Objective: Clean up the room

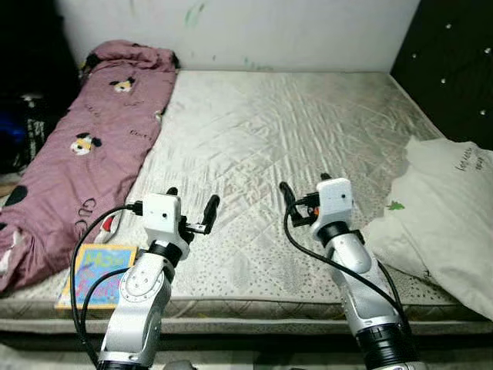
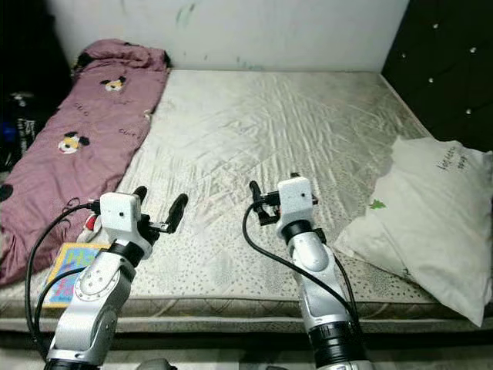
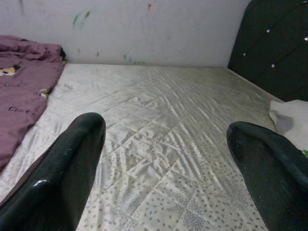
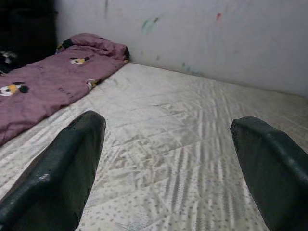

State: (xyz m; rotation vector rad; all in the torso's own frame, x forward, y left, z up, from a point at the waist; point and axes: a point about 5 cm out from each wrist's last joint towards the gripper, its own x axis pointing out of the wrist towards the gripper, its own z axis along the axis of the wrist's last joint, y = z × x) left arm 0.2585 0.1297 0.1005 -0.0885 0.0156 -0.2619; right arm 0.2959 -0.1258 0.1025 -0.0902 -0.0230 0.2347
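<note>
Two grippers, left gripper [image 1: 192, 208] and right gripper [image 1: 304, 187], both spread wide over our mattress [image 1: 269, 139]; purple blanket [image 1: 85, 146] far left, pillow [image 1: 447, 216] right, possibly a book [image 1: 100, 275] near left.

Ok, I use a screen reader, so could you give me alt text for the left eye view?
Two silver robot arms reach over a bare quilted mattress, the left gripper and right gripper both open and holding nothing. A maroon cartoon-print blanket lies along the mattress's left side, a colourful book at the near left corner, a white pillow on the right.
</note>
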